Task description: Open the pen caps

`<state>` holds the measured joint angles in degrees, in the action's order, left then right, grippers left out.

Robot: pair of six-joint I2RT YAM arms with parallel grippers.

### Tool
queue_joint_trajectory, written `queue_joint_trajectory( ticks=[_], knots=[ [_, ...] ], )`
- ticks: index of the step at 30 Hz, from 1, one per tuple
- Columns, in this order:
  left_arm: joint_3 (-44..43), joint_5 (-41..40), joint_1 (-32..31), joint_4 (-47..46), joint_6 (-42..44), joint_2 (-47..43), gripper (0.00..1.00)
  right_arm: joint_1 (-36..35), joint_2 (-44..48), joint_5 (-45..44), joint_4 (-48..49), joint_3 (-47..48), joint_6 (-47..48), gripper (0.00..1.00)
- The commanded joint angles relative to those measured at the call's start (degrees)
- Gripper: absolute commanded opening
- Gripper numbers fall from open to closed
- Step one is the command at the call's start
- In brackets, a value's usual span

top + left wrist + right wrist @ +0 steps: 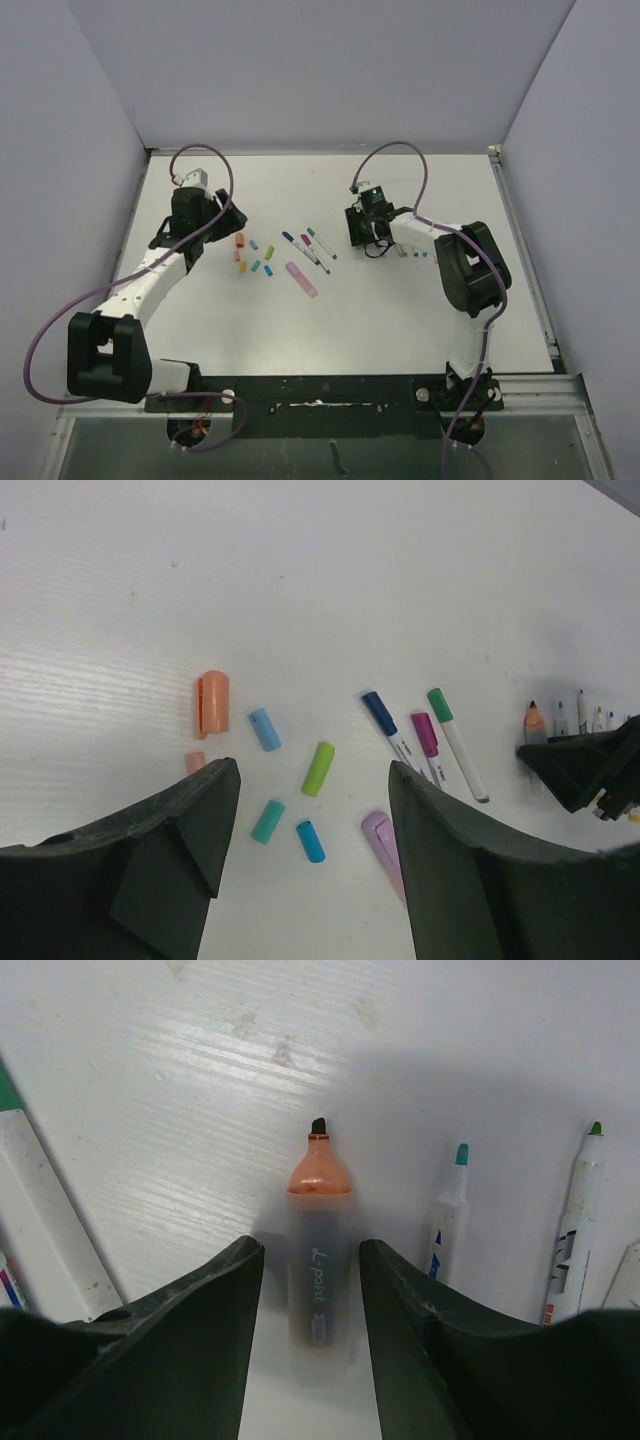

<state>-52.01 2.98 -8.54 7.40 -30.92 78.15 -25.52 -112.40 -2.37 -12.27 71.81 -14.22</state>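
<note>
Left hand (pixel 312 772) spread wide, empty, above loose caps (pixel 265 729) in orange, blue, green and teal, lying on bench (pixel 300 560) just left of pink highlighter (pixel 301 279). Three capped pens (pixel 447 742) just beyond highlighter. Right hand (pixel 310 1252) well right of highlighter, narrow, flanking uncapped orange marker (pixel 319 1175); grip cannot be told. Further uncapped pens (pixel 447 1222) beside that marker.

orange cap (pixel 213 702), lime cap (pixel 319 768), white table (pixel 300 580)

Our left arm (pixel 150 277) and right arm (pixel 470 265) pair white links with bulky black joints; purple cables (pixel 398 144) loop above the table (pixel 300 330); our fingers (pixel 170 850) are dark matte wedges.
</note>
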Motion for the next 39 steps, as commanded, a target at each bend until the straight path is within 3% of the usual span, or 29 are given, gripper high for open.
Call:
queue_joint_trajectory(
  ticks=[1,6,10,11,21,29,39],
  knots=[
    [2.55,3.25,-0.22,-3.58,-2.28,-5.47,0.6,0.48,-1.35,-1.23,-0.33,1.38,-0.9,0.46],
    [6.34,4.75,-0.32,-6.34,-4.08,-9.26,0.66,0.4,0.38,-2.4,0.94,1.35,0.04,0.5],
    [9.09,6.4,-0.34,-8.69,-5.15,-11.96,0.96,-0.3,4.16,-4.1,2.55,0.36,2.08,0.58],
    [9.51,6.69,-0.34,-9.24,-5.31,-12.6,0.98,-0.63,5.44,-4.34,3.37,-0.21,2.61,0.6],
    [12.44,9.46,-0.34,-12.53,-7.97,-14.26,0.98,-5.58,12.25,-0.97,4.99,-1.67,7.72,0.64],
    [13.06,9.92,-0.29,-12.58,-8.18,-15.02,0.98,-10.34,6.46,-0.24,0.89,3.99,10.97,0.62],
    [13.42,10.49,-0.15,-12.43,-8.54,-16.56,0.98,-11.06,0.64,0.44,0.17,6.57,10.87,0.54]
  ],
)
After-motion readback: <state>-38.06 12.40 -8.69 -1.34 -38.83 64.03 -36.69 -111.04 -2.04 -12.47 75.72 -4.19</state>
